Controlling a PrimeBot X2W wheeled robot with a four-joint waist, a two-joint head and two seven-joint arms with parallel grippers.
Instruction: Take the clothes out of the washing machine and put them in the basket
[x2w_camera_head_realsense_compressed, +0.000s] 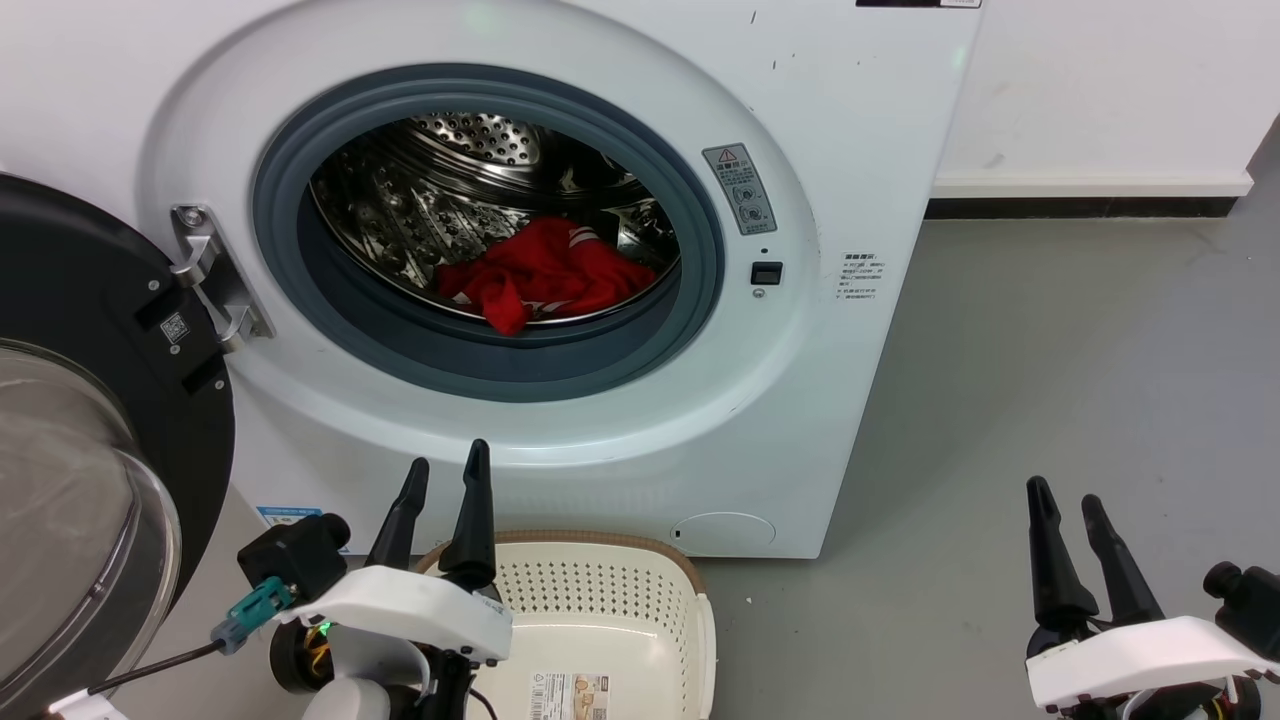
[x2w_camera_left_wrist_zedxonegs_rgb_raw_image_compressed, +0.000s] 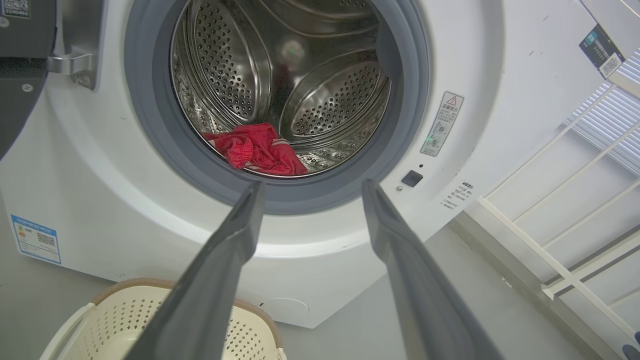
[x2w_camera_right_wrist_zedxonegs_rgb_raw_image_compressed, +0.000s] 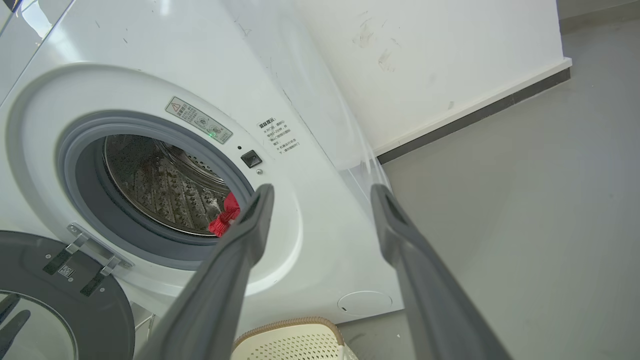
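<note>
Clothes (x2w_camera_head_realsense_compressed: 545, 275) lie in the washing machine (x2w_camera_head_realsense_compressed: 850, 120), beyond spread left hand (x2w_camera_head_realsense_compressed: 449, 455) and right hand (x2w_camera_head_realsense_compressed: 1064, 491).

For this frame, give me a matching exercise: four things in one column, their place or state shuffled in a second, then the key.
1. clothes
2. basket
3. door
4. left hand

A. fingers apart, gripping nothing
B. swung open at the left
C. lying in the drum
D. on the floor in front of the washing machine

Pairs: 1-C, 2-D, 3-B, 4-A
</note>
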